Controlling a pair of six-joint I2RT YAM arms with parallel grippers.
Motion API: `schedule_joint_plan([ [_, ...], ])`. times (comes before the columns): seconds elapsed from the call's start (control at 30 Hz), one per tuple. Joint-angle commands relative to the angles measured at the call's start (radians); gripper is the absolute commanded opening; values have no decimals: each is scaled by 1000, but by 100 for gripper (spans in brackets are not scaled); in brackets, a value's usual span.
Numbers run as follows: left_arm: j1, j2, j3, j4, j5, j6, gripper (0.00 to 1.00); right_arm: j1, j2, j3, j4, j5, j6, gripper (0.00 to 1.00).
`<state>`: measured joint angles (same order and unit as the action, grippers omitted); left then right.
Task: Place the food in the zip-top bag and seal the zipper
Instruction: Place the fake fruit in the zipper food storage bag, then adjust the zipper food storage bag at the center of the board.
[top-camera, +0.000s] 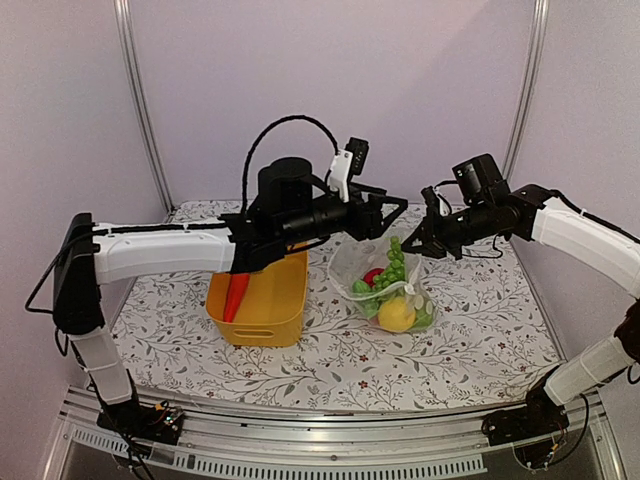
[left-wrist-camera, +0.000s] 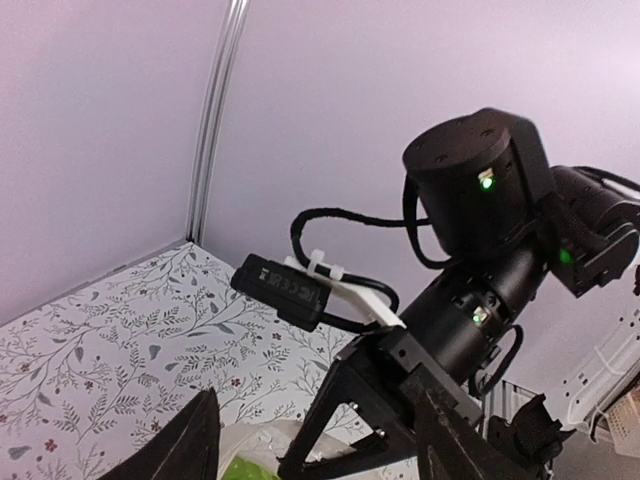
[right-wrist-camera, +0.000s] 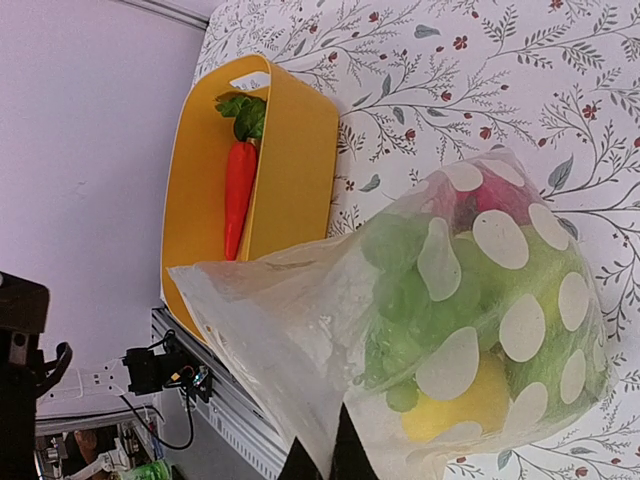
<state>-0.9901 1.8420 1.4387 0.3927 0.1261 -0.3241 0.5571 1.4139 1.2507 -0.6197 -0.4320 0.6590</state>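
The zip-top bag (top-camera: 392, 290) (right-wrist-camera: 450, 330), clear with white dots, hangs by its mouth edge from my right gripper (top-camera: 420, 242) (right-wrist-camera: 325, 458), which is shut on the plastic. Inside it lie a green bumpy cluster (right-wrist-camera: 400, 300), a yellow lemon-like piece (top-camera: 396, 315) (right-wrist-camera: 455, 410) and a red piece (top-camera: 372, 276). My left gripper (top-camera: 392, 218) (left-wrist-camera: 320, 425) is open just left of the bag's top and holds nothing. An orange-red carrot (top-camera: 235, 295) (right-wrist-camera: 238, 195) with green leaves lies in the yellow tub (top-camera: 285, 300) (right-wrist-camera: 300, 170). I cannot make out the zipper.
The yellow tub stands left of the bag on the flower-print tablecloth (top-camera: 450, 350). The two grippers are close together above the bag. A metal rail (top-camera: 330, 440) runs along the table's near edge, and walls close in the back and sides.
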Motion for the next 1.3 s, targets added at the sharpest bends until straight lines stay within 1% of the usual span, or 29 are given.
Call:
schedule_joint_plan([
  [0.0, 11, -141, -24, -120, -3, 24, 66, 3, -10, 13, 26, -11, 3, 0],
  [0.07, 10, -201, -71, -169, 46, 79, 64, 1, -14, 12, 27, -9, 2, 0],
  [0.13, 9, -252, -92, -269, 151, 183, 59, 1, -18, 10, 27, -7, 1, 0],
  [0.23, 0, -285, -77, -535, 233, 339, 55, 1, -20, 6, 31, -13, -4, 0],
  [0.3, -3, -287, -60, -695, 240, 417, 52, 1, -15, 5, 34, -23, -10, 0],
  [0.33, -3, -285, -53, -748, 241, 449, 51, 1, -16, 3, 33, -27, -13, 0],
  [0.43, -7, -251, -20, -858, 226, 523, 50, 1, -15, 0, 19, -30, -31, 0],
  [0.5, -13, -198, 31, -923, 186, 566, 49, 1, -15, -2, 7, -28, -45, 0],
  [0.6, -31, -118, 91, -951, 108, 616, 49, 2, -17, -6, -5, -31, -63, 0],
  [0.63, -38, -90, 99, -948, 81, 633, 52, 2, -18, -8, -8, -32, -67, 0],
  [0.7, -60, -58, 100, -917, -15, 663, 56, 2, -22, -10, -9, -35, -70, 0],
  [0.77, -79, -29, 95, -895, -93, 704, 58, 1, -24, -14, -9, -38, -70, 0],
  [0.87, -92, 13, 100, -912, -124, 742, 59, 1, -28, -18, -9, -42, -68, 0],
  [1.0, -104, 36, 95, -941, -123, 765, 55, 1, -41, -27, -11, -31, -66, 0],
  [1.07, -111, 43, 92, -950, -137, 776, 48, 1, -50, -34, -10, -28, -61, 0],
  [1.13, -118, 50, 102, -962, -182, 787, 32, 1, -56, -40, -9, -28, -56, 0],
  [1.17, -120, 50, 115, -970, -195, 792, 22, 1, -57, -40, -10, -28, -55, 0],
  [1.2, -122, 45, 131, -980, -196, 793, 17, 1, -58, -37, -15, -26, -56, 0],
  [1.27, -121, 20, 166, -1003, -180, 786, 11, 1, -61, -23, -33, -14, -64, 0],
])
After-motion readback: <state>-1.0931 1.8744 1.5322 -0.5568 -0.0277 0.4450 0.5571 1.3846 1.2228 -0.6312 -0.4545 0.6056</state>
